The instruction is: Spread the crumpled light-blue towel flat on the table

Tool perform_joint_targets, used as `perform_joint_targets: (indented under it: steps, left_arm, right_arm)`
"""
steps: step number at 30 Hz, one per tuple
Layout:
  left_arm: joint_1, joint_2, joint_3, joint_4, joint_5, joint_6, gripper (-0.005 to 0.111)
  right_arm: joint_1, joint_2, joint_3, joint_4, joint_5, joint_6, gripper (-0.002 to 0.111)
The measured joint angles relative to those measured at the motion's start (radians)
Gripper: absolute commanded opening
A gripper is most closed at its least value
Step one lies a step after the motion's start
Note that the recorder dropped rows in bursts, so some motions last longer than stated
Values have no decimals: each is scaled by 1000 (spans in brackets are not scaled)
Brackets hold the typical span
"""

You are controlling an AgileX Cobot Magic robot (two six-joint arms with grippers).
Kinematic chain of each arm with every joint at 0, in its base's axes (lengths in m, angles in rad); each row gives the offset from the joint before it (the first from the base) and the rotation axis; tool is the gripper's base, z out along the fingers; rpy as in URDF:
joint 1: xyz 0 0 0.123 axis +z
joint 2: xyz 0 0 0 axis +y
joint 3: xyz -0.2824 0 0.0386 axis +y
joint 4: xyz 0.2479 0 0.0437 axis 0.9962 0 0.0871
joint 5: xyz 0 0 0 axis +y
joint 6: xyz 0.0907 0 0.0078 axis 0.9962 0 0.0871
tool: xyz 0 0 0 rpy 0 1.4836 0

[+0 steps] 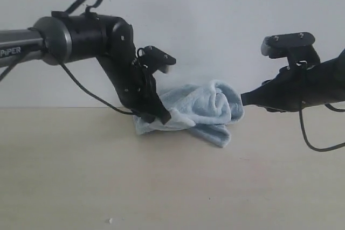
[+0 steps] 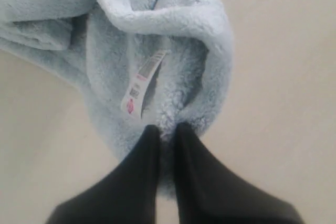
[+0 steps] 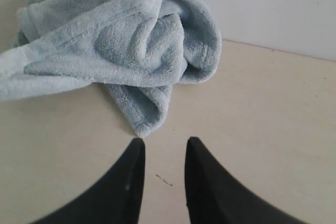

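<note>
Softness decides how the towel (image 1: 199, 109) will handle. It looks like thick, fluffy pile, light and limp, so it should drape and fold over itself rather than hold any shape. It is not fragile or slippery, but a pinch on the loose fluff alone could slide off. It lies bunched on the table (image 1: 172, 192) at about 12 o'clock of the surface in the exterior view, close to the wall (image 1: 226, 20), with one rolled fold standing up and a loose corner (image 1: 222, 139) trailing at the heap's 5 o'clock.

The left gripper (image 1: 160, 116) is at the heap's 8 o'clock. Its wrist view shows the fingers drawn nearly together with a thin ridge of pile pinched between the tips, next to the label (image 2: 140, 86). That grip looks shallow, and a deeper bite on the stitched edge would probably hold better under a pull.

The right gripper (image 1: 242, 99) is at the heap's 3 o'clock, just beside the rolled fold. Its fingers are apart with nothing between them, only bare table below. Its best hold is probably the trailing corner or the hem beside it. With two far-apart edges held, the cloth should open when drawn sideways, and friction against the table may help it lie flat.
</note>
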Motion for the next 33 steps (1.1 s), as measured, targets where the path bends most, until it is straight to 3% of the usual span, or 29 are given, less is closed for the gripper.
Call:
perform_joint_targets:
  steps: [5,8,9,11,13,21,33]
  left_arm:
    - [8,-189,0,188,11,-115,4]
    - [41,-289,0,203,36,-135,4]
    - [59,-312,0,203,38,-139,4]
    - [107,-345,0,206,44,-153,4]
    - [152,-362,7,209,56,-163,4]
    - [227,-373,24,211,29,-171,4]
    - [302,-373,24,211,2,-171,4]
  right_arm:
    - [0,0,0,-2,66,-55,27]
    - [0,7,-2,-2,105,-66,27]
    - [0,12,-2,-2,122,-74,32]
    - [0,33,-2,1,154,-89,52]
    - [9,62,-2,19,155,-93,60]
    - [147,248,-78,70,86,-67,61]
    - [183,368,-124,70,67,-28,61]
